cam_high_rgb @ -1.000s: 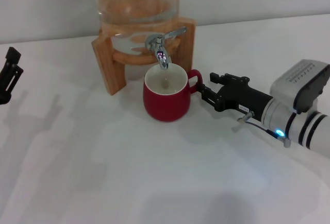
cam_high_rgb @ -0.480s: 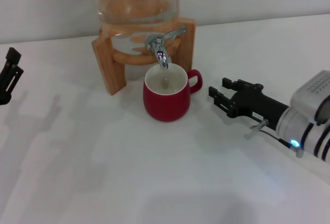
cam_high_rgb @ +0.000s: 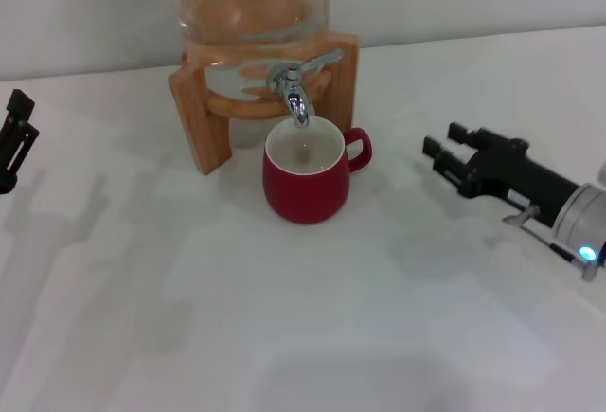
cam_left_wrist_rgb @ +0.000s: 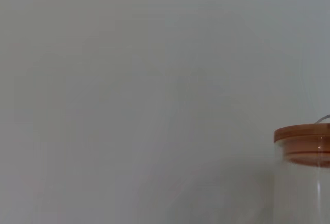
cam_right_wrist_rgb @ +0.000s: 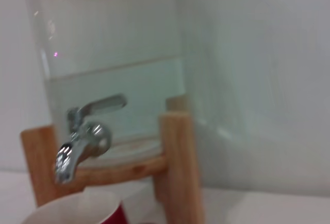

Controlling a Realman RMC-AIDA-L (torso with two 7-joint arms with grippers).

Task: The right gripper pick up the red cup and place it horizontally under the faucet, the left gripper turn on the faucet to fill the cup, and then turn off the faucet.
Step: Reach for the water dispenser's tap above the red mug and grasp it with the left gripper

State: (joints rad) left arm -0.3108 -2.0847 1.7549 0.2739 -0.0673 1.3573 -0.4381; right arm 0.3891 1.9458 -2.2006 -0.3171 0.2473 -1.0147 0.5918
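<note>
The red cup [cam_high_rgb: 305,183] stands upright on the white table, its white inside right under the spout of the chrome faucet [cam_high_rgb: 295,90]. In the right wrist view, the faucet [cam_right_wrist_rgb: 82,140] shows its thin lever, with the cup's rim [cam_right_wrist_rgb: 77,208] below it. I see no water stream. My right gripper [cam_high_rgb: 443,147] hovers to the right of the cup's handle, well apart from it, open and holding nothing. At the far left edge sits my left gripper [cam_high_rgb: 15,135], away from the faucet.
The glass dispenser jar [cam_high_rgb: 254,0] rests in a wooden stand [cam_high_rgb: 194,114] at the back of the table [cam_high_rgb: 284,336]. The left wrist view shows only a wall and the jar's wooden lid [cam_left_wrist_rgb: 304,140]. One stand post [cam_right_wrist_rgb: 178,162] rises beside the faucet.
My right gripper has drawn back to the right, away from the cup's handle. The cup stays under the faucet, and the left arm has not moved.
</note>
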